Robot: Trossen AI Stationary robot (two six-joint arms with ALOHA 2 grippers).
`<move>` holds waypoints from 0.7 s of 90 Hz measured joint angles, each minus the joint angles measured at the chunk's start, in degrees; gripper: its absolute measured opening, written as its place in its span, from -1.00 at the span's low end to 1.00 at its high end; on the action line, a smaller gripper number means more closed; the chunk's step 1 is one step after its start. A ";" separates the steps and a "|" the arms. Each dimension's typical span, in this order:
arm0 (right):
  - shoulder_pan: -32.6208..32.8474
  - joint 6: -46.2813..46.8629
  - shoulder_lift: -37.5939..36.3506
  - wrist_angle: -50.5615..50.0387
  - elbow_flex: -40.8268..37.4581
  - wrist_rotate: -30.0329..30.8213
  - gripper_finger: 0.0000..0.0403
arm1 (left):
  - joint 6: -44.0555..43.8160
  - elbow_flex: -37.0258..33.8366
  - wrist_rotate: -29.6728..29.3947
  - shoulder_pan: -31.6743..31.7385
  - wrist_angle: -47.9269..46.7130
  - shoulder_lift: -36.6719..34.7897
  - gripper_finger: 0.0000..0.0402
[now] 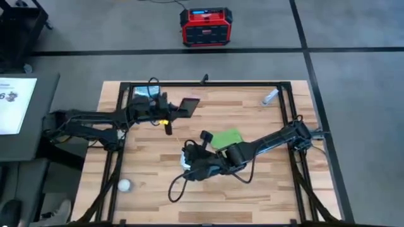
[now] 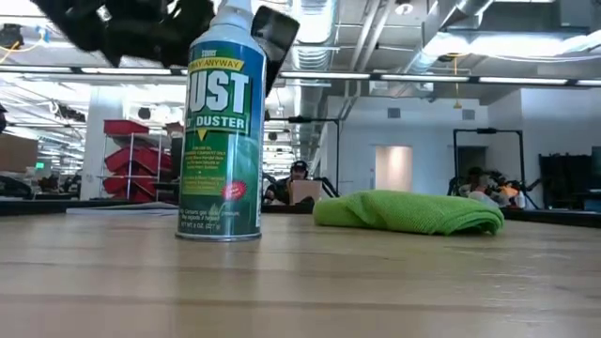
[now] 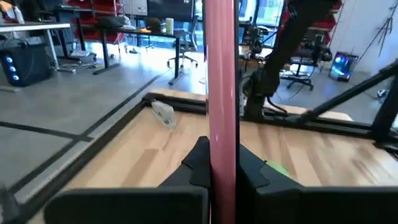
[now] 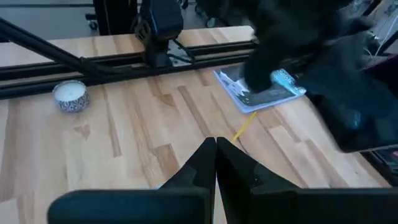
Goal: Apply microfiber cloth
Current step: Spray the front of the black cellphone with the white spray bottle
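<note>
You have the microfiber cloth lying just past table centre toward three o'clock, folded flat on the wooden table, nothing touching it. The right gripper sits at its eight o'clock, near but apart, fingers pressed together on nothing. The left gripper hangs at the cloth's ten o'clock, pinching the pink-backed phone on edge.

Around you: a small round tin at seven o'clock, a pale bottle lying at one o'clock, a printed packet by the left arm. Only the low view clearly shows the duster can standing upright beside the cloth; overhead, the right arm hides part of it.

Beyond the black frame, grey floor carries a red power unit; the low view shows red racks and a seated person far back.
</note>
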 joint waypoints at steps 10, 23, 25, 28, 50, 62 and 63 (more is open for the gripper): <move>-1.03 -1.49 0.00 -0.69 0.00 -0.28 -1.00 | 0.72 -3.48 -0.31 1.34 -0.46 -4.03 -1.00; -3.95 -1.64 0.00 -2.38 0.00 -3.11 -1.00 | 2.07 -5.42 -1.40 6.80 -4.71 -11.42 -1.00; -4.46 -1.66 0.00 -2.32 0.00 -4.08 -1.00 | 2.27 -5.52 -1.44 7.92 -6.50 -12.76 -1.00; -5.12 -1.71 0.00 -2.31 0.00 -5.25 -1.00 | 2.37 -5.56 -1.37 9.17 -9.51 -14.57 -1.00; -7.97 -2.34 -2.58 -6.42 1.45 -8.84 -1.00 | 6.43 -5.65 1.79 12.28 -18.13 -20.20 -1.00; -8.08 -0.71 -4.04 -10.61 4.88 -12.27 -1.00 | 7.62 -5.72 1.76 13.39 -21.86 -19.60 -1.00; -8.18 -0.44 -4.04 -11.07 5.30 -12.67 -1.00 | 7.62 -5.72 1.76 13.46 -21.80 -19.46 -1.00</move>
